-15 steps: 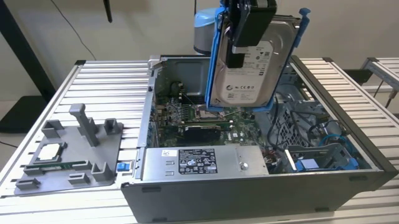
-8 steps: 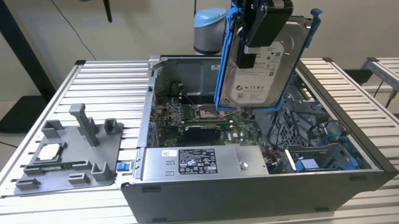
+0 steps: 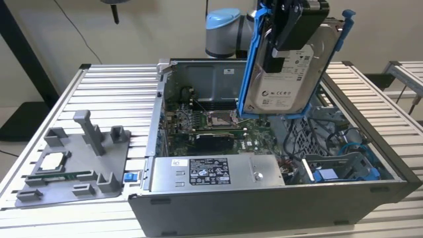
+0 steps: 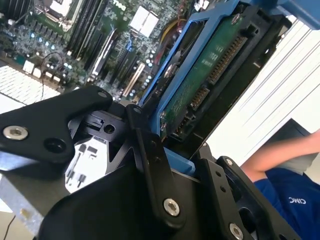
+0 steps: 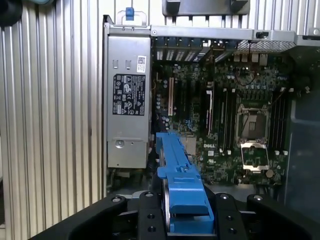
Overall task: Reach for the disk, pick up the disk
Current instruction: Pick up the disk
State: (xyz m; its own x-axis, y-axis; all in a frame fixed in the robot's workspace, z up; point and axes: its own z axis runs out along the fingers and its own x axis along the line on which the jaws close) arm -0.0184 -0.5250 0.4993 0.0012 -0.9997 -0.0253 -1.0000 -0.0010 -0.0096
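Disk: the disk (image 3: 286, 74) — silver-grey drive with white label, blue rails along its sides, held on edge and tilted, lifted clear above the open computer case (image 3: 370, 144); it sits at about 1 o'clock in the exterior view.
Disk, underside: in the second wrist view the disk (image 4: 200, 80) shows its green circuit board and connector row inside the blue frame.
Disk, edge-on: in the first wrist view the disk (image 5: 181, 190) appears as a blue rail running toward 12 o'clock, over the motherboard.
Gripper: the gripper (image 3: 290, 29) is clenched on the disk from above — black fingers (image 3: 281, 52) pressed on the labelled face.
Case interior: motherboard (image 3: 211, 124) with processor socket below the disk; power supply (image 3: 215, 171) at 6 o'clock of the socket; blue drive bay (image 3: 343, 171) at 4 o'clock.
Fixture: grey tray (image 3: 79, 163) on the slatted table (image 3: 112, 84), at 9 o'clock of the case, holding a small square chip (image 3: 53, 159).
Person: a blue sleeve (image 4: 290, 200) in the second wrist view.
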